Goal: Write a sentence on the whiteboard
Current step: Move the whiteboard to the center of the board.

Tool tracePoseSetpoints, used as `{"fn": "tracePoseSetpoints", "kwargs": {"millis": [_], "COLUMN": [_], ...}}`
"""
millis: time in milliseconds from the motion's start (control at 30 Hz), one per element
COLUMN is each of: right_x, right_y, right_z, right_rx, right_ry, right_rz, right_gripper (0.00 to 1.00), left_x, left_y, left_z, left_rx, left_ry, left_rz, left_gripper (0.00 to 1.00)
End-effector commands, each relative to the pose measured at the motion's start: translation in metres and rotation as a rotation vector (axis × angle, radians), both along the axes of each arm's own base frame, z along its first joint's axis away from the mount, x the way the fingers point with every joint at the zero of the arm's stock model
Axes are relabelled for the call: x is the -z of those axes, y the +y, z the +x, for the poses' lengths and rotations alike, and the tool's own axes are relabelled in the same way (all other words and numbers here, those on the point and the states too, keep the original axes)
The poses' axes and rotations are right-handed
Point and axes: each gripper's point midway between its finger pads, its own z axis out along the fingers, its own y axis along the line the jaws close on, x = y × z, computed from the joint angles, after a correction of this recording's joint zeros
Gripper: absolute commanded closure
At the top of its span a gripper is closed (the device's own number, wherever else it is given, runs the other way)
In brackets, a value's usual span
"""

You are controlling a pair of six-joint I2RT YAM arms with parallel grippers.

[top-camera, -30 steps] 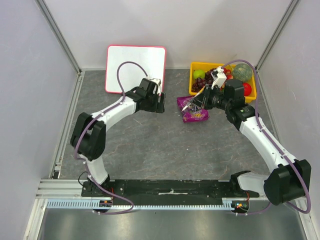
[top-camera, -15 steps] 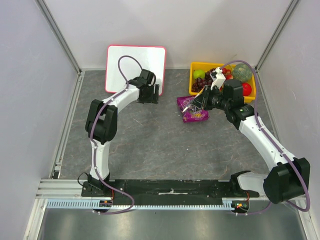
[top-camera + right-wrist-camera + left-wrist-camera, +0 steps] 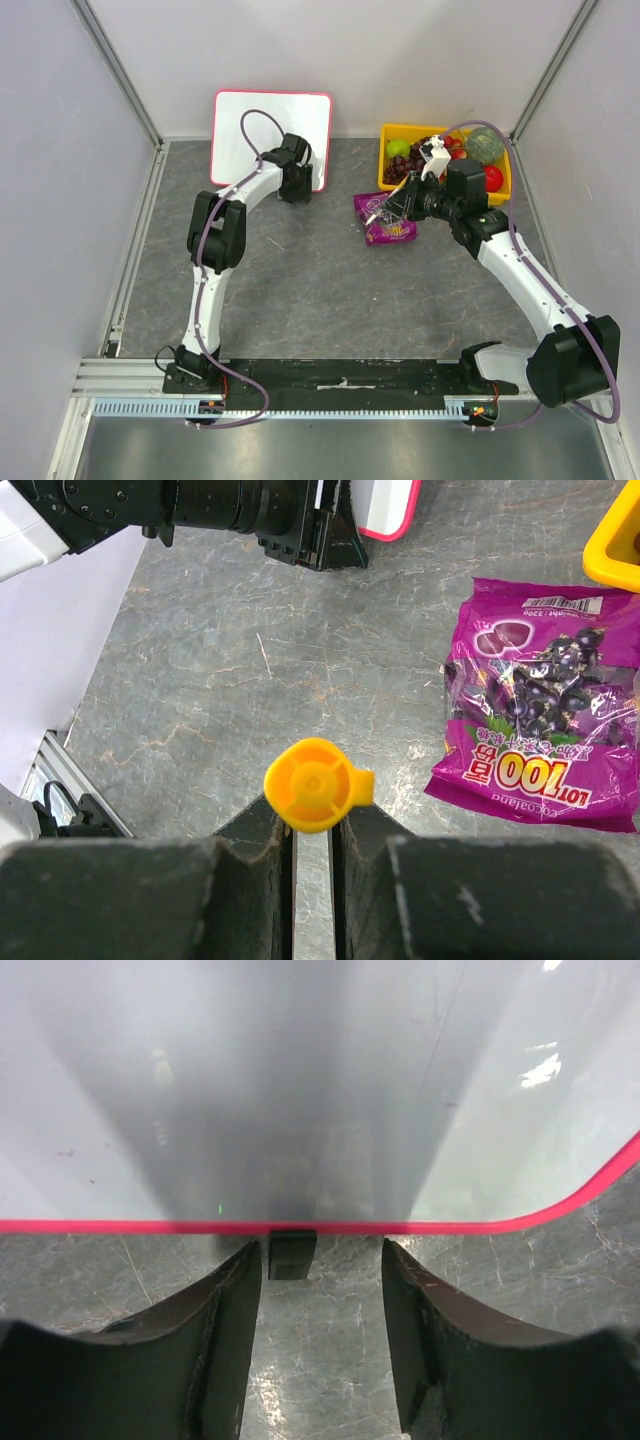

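Left gripper (image 3: pixel 320 1260), jaws spread, faces the whiteboard (image 3: pixel 300 1090) at eleven o'clock; right gripper (image 3: pixel 312 832) pinches an orange marker (image 3: pixel 312 785).

Pale walls (image 3: pixel 400 60) stand behind and beside a grey marbled table (image 3: pixel 330 290); a metal rail (image 3: pixel 120 378) runs along its near edge.

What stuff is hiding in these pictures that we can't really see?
- Marker: the right wrist view shows only its orange cap end; the right gripper hides the body.
- Whiteboard: from above, the left arm covers its lower right part; the left wrist view cuts off its top.
- Left gripper: from above, its own wrist hides the fingers.
- Fruit in the yellow bin: partly under the right arm from above.
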Motion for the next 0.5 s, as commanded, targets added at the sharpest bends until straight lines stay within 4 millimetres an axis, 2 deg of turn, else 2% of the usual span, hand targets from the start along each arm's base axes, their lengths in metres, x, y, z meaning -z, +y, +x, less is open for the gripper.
{"fn": "tracePoseSetpoints", "kwargs": {"millis": [0,167,233,400,467], "right_x": [-0.004,-0.005,-0.005,-0.005,-0.004], "right_y": [-0.002,-0.003,-0.003,-0.004,-0.004], "right_z": [0.005,0.005,0.005,0.003,0.002], "right_rx": [0.007,0.006,0.006,0.005,0.003], "right_ry": [-0.026,-0.029,-0.028,-0.028,-0.027], "right_rz": [-0.010,-0.011,-0.012,-0.014,-0.014], "right_gripper": [1.00,1.00,1.00,1.00,1.00], "left_x": [0.003,0.009,0.007,0.003,0.003], "left_y": [0.003,0.008,0.008,0.012,0.013], "left_z": [0.007,0.011,0.014,0.017,0.012], "left_rx": [0.013,0.012,0.023,0.034,0.033], "left_ry": [-0.003,-0.008,-0.013,-0.025,-0.015], "left_rz": [0.047,0.080,0.089,0.115,0.118], "left_gripper": [0.46,0.58,0.67,0.97,0.98]}}
